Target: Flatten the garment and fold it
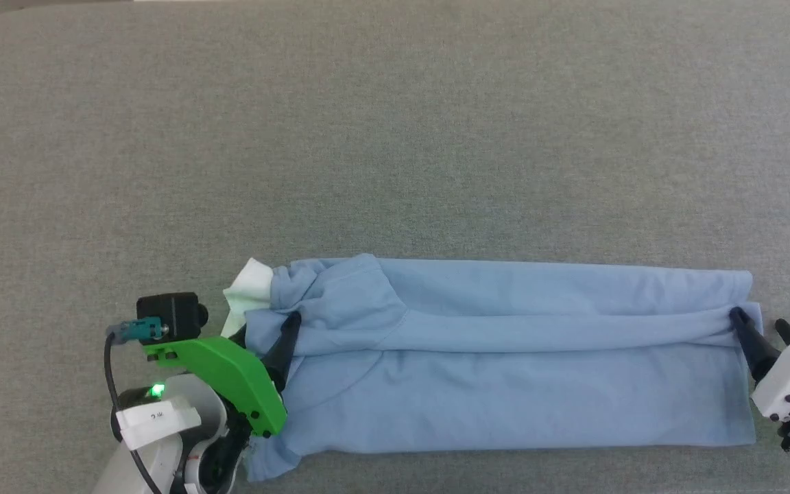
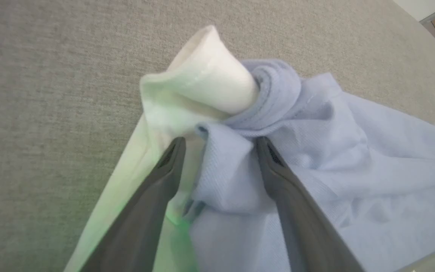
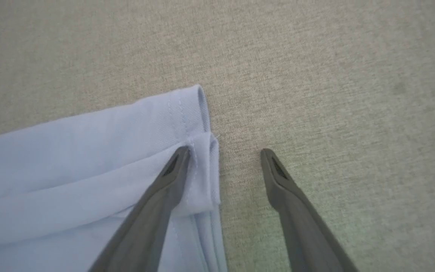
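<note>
garment (image 1: pixel 505 370): folded into a long band, laid flat on the grey table (image 1: pixel 395 137); white neck part (image 2: pixel 206 75) is seen at its left end.
left gripper (image 2: pixel 219 145): placed at the garment's left end, fingers spread, a bunched blue fold between them (nothing pinched).
right gripper (image 3: pixel 225 155): placed at the garment's right hem, fingers spread; one is laid on the hem corner, the other is just off the garment.

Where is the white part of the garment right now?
In the head view the white part pokes out at the left end of the garment, just beyond the open fingers of the left gripper.
</note>
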